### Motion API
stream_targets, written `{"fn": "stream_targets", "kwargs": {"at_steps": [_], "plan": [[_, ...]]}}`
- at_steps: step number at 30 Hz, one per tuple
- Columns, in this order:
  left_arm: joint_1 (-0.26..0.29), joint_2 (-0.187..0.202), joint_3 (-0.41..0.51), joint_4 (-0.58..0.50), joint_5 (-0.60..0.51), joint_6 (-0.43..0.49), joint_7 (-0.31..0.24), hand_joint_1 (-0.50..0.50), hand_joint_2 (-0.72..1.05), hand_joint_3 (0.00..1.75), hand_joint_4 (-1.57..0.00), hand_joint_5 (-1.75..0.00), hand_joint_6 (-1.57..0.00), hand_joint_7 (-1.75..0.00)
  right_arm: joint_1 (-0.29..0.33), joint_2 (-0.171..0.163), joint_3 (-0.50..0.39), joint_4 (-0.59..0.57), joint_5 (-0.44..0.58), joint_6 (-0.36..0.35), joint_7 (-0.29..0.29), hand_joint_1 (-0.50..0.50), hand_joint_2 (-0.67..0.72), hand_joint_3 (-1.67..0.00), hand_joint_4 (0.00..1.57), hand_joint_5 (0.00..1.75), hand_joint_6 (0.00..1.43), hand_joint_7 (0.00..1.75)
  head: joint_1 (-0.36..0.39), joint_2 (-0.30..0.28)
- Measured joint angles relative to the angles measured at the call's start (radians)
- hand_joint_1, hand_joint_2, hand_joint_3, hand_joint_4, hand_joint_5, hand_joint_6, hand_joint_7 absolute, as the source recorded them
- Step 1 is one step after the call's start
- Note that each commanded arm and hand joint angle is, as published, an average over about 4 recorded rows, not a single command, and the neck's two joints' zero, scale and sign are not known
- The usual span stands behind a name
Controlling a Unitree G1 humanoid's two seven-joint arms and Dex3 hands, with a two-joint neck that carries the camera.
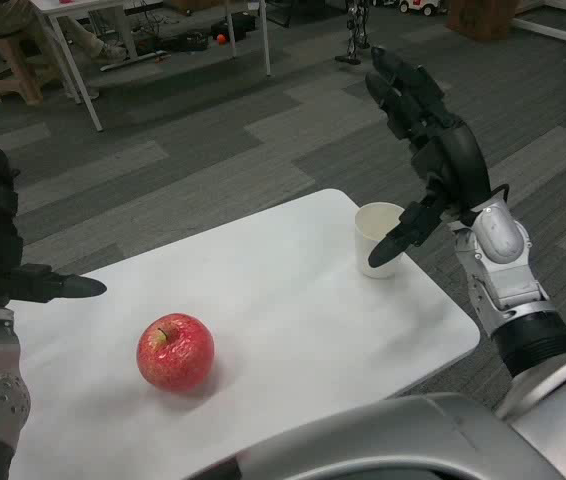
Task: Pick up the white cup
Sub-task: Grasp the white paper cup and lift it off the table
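Now the right hand point(431, 150) hangs open just beside the white cup point(376, 238), thumb at its side wall; the left hand point(3, 255) waits open, far from the cup, past the apple point(175, 351) on the worktop point(293, 300).

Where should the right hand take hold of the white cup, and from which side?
Probably around the side wall of the white cup, just below the rim, coming from the robot's right. The cup stands upright with its mouth open, near the right edge of the table. The right hand is already beside it, fingers apart, a fingertip at the wall. No handle shows, so wrapping the wall suits it.
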Motion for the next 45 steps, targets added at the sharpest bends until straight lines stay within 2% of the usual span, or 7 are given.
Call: {"fn": "stream_targets", "kwargs": {"at_steps": [3,6,10,20,34,43,45], "plan": [[0.031,0.005,0.005,-0.101,-0.006,0.014,0.032,-0.50,0.78,0.09,0.00,-0.10,0.00,-0.07,-0.064,0.019,0.055,-0.029,-0.050,0.015,-0.096,-0.42,0.52,0.00,0.00,0.00,0.00,0.07,0.023,0.025],[0.054,0.008,0.011,-0.303,-0.015,0.022,0.076,-0.50,0.78,0.09,0.00,-0.10,0.00,-0.07,-0.220,0.046,0.148,-0.123,-0.124,0.031,-0.242,-0.42,0.47,0.00,0.00,0.00,0.00,0.07,0.024,0.025],[0.055,0.028,0.027,-0.404,-0.023,0.012,0.095,-0.50,0.74,0.09,0.00,-0.10,0.00,-0.07,-0.334,0.051,0.180,-0.202,-0.151,0.023,-0.298,-0.42,0.47,0.00,0.00,0.00,0.00,0.07,0.024,0.025],[0.057,0.033,0.028,-0.393,-0.026,0.013,0.100,-0.50,0.78,0.09,0.00,-0.10,0.00,-0.07,-0.320,0.055,0.173,-0.199,-0.151,0.024,-0.304,-0.42,0.47,0.00,0.00,0.00,0.00,0.07,0.018,0.002],[0.057,0.037,0.020,-0.301,-0.027,0.050,0.073,-0.50,0.96,0.09,0.00,-0.10,0.00,-0.07,-0.248,0.058,0.142,-0.141,-0.118,0.030,-0.280,-0.42,0.41,0.00,0.00,0.00,0.00,0.07,0.029,-0.149],[0.051,0.034,-0.026,-0.212,-0.028,0.051,0.065,-0.50,0.96,0.09,0.00,-0.10,0.00,-0.07,-0.161,0.117,0.077,-0.122,-0.103,0.031,-0.274,-0.42,0.41,0.00,0.00,0.00,0.00,0.07,0.002,-0.147],[0.048,0.033,-0.031,-0.193,-0.028,0.051,0.060,-0.50,0.96,0.09,0.00,-0.10,0.00,-0.07,-0.155,0.128,0.069,-0.122,-0.104,0.031,-0.273,-0.42,0.41,0.00,0.00,0.00,0.00,0.07,-0.068,-0.119]]}}
